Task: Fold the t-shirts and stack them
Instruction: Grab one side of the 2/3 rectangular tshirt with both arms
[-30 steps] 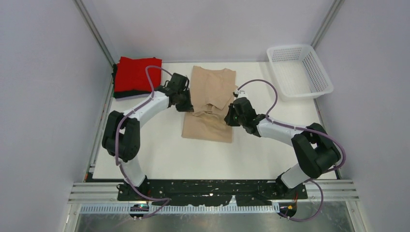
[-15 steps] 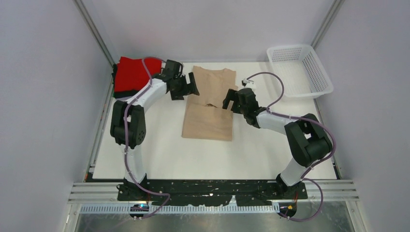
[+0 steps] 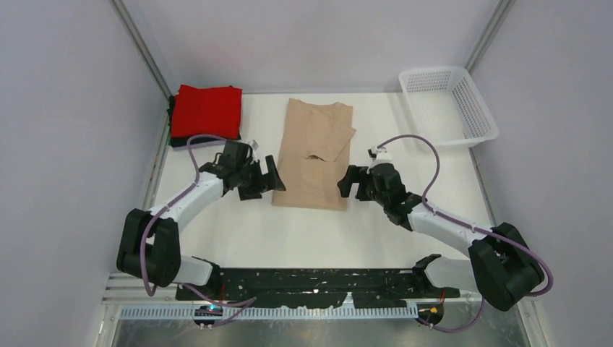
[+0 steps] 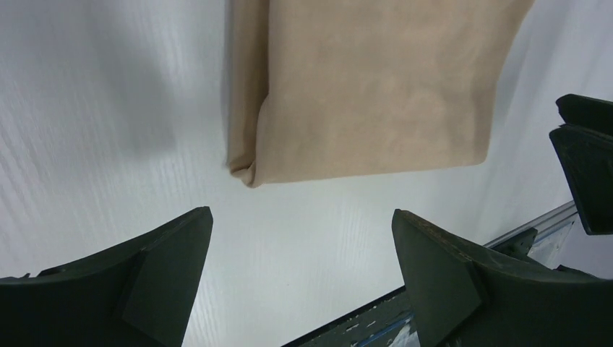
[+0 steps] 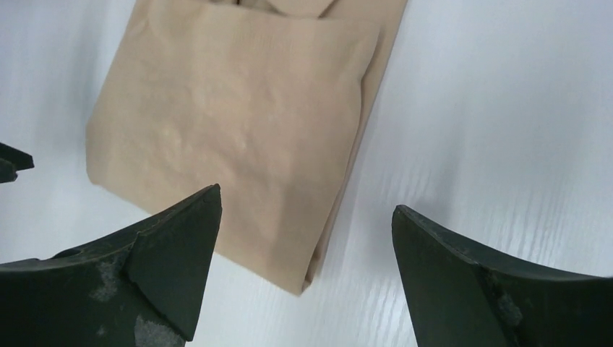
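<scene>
Tabletop (image 3: 311,238), white & smooth, carries everything. Biggest item on it is the beige tee (image 3: 314,155), mid-tabletop. Its sides are folded in to a long strip, w/ a loose flap lying across the far half, and its near end is already folded up to the middle.

Handling, my read: light, limp cloth w/ no stiffness, several layers at each long edge. It'll sag btwn two holds and likely slides easily on that surface. Best take is the two near corners, pinching thru all layers. The left wrist view shows the doubled edge at the near-left corner (image 4: 249,170). Catch the top layer only & the fold could peel open.

White mesh basket (image 3: 463,139) sits at the far right corner, well apart from the tee. Nothing visible inside.

Red tee (image 3: 206,110) lies folded at the far left, on top of a dark tee (image 3: 173,137) that shows only as an edge. That's the stack so far.

Left jaws are spread wide, holding nothing, just beside the beige tee's near-left corner. Right jaws are likewise wide apart & empty, by the near-right corner. Can't tell if either touches the tabletop.
</scene>
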